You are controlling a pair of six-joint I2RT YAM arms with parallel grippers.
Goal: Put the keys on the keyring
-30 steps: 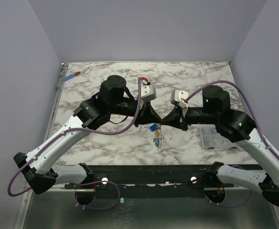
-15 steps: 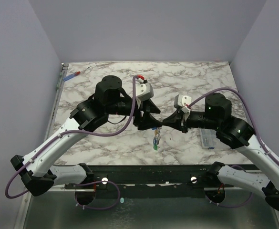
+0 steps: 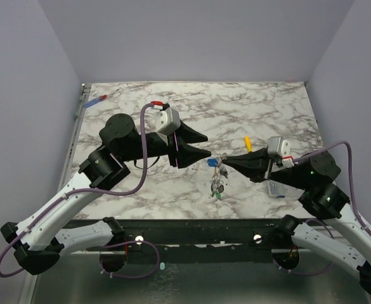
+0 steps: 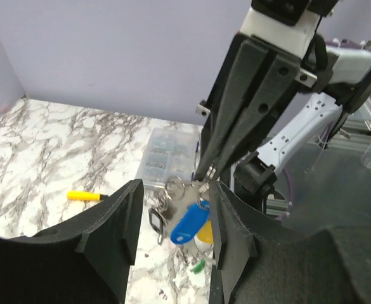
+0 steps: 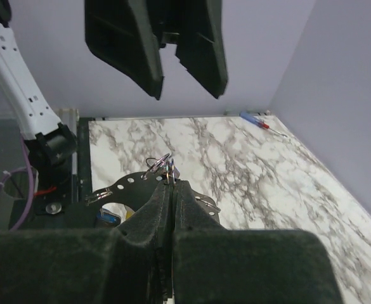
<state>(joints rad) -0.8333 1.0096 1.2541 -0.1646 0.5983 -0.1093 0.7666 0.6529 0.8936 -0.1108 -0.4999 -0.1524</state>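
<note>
Well, above the marble table (image 3: 267, 107) my left pincer (image 3: 208, 145) stands parted and empty, both fingers short of the dangling bunch. My right pincer (image 3: 227, 162) is clamped tight on the keyring (image 4: 175, 186), holding it in the air between the two. To do this step well, I judge I should hold the right grip steady and bring the left in slowly, pinching a single key by its tag rather than the whole cluster. The keyring is a thin silver loop. Below it hang the keys (image 4: 188, 225), tiny, with blue, black, yellow and green tags.
</note>
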